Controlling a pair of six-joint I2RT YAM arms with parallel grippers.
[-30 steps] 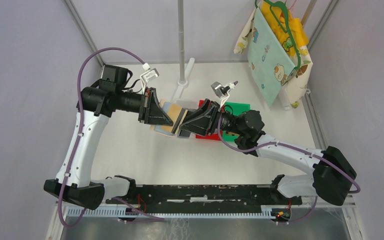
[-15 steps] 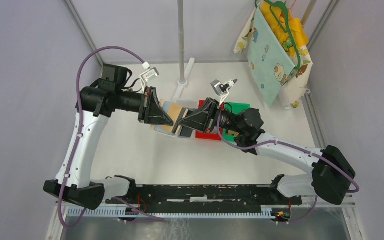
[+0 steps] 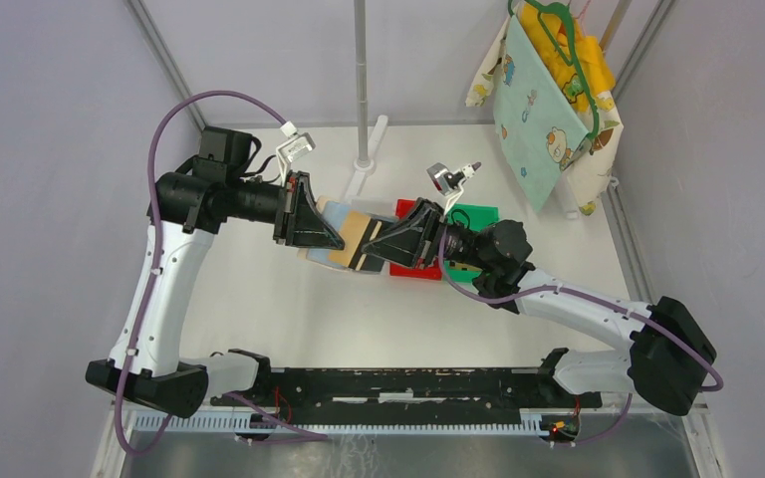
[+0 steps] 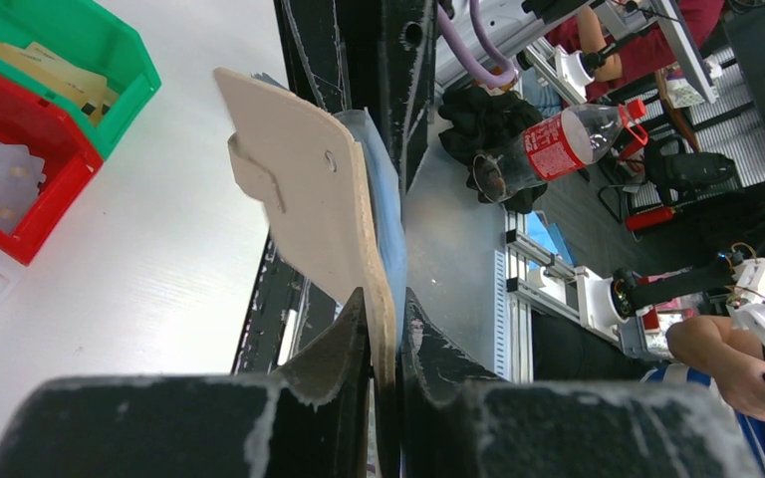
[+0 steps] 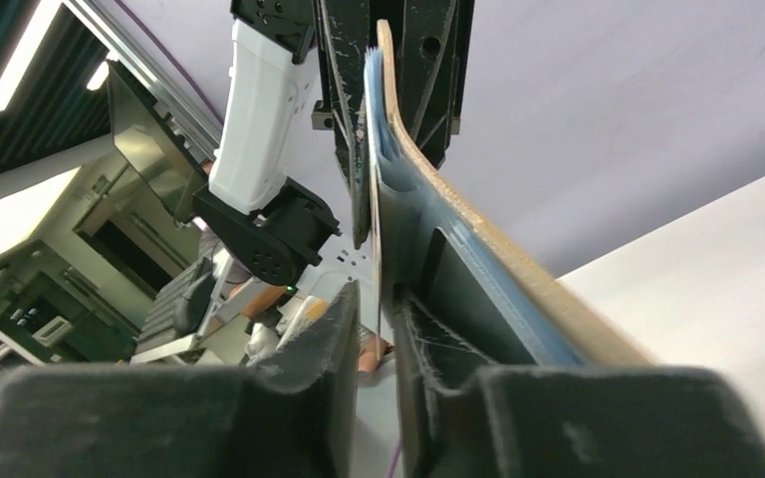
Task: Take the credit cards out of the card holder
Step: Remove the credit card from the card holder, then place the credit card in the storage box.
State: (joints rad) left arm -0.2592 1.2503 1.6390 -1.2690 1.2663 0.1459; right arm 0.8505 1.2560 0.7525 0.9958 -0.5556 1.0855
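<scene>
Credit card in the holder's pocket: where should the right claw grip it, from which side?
Pinch the credit card by its exposed end at the card holder's free end, opposite the left claw. Come from the right arm's side, in line with the holder's length, one right claw finger on each flat face: the card is thin, and would likely slide straight out that way.

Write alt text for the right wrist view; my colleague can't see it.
The right gripper is slightly open around a thin grey sheet, card or pocket lip unclear, at the open mouth of the tan card holder. The left gripper clamps the holder's far end, with its white arm behind.
</scene>
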